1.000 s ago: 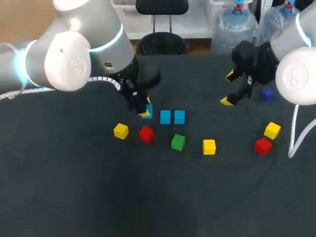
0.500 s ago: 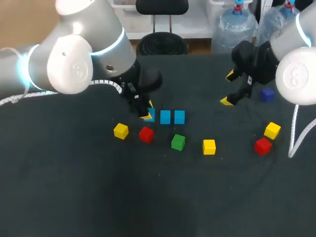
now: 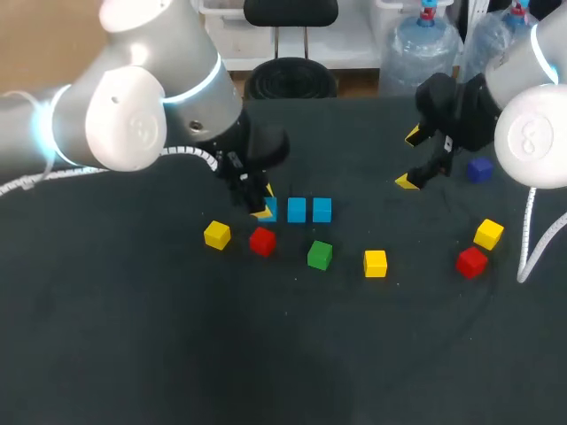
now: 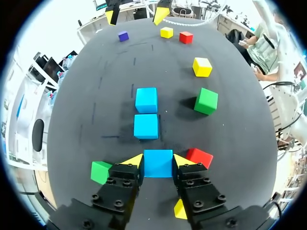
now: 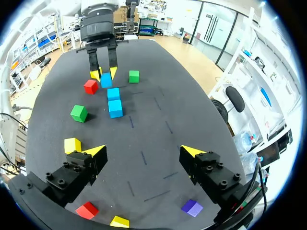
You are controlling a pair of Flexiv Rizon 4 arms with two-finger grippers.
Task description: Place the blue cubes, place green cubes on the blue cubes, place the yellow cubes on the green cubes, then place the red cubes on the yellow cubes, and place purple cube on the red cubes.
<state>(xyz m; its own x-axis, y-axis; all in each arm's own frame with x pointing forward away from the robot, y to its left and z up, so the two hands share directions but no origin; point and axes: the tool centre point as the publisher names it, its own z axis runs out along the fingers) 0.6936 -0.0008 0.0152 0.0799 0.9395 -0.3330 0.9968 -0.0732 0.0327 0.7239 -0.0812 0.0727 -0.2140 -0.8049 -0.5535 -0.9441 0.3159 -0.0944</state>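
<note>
My left gripper [image 4: 158, 160] is shut on a blue cube [image 4: 158, 163], low over the table and in line with two more blue cubes [image 4: 146, 126] [image 4: 146, 100] ahead of it. In the head view that gripper [image 3: 261, 205] holds the cube [image 3: 269, 210] left of the pair [image 3: 296, 210] [image 3: 322, 210]. A red cube [image 3: 262, 241], a green cube [image 3: 320, 255] and two yellow cubes [image 3: 217, 235] [image 3: 376, 263] lie nearer the front. My right gripper [image 3: 410, 159] hangs open and empty at the back right, near the purple cube [image 3: 479, 169].
A second green cube [image 4: 100, 171] sits just beside my left gripper's finger, hidden by the arm in the head view. At the right lie another yellow cube [image 3: 488, 234] and red cube [image 3: 471, 262]. The dark table [image 3: 177, 354] is bare at the front.
My left gripper has edged slightly rightward with the blue cube, closer to the two other blue cubes. The right arm has not moved.
</note>
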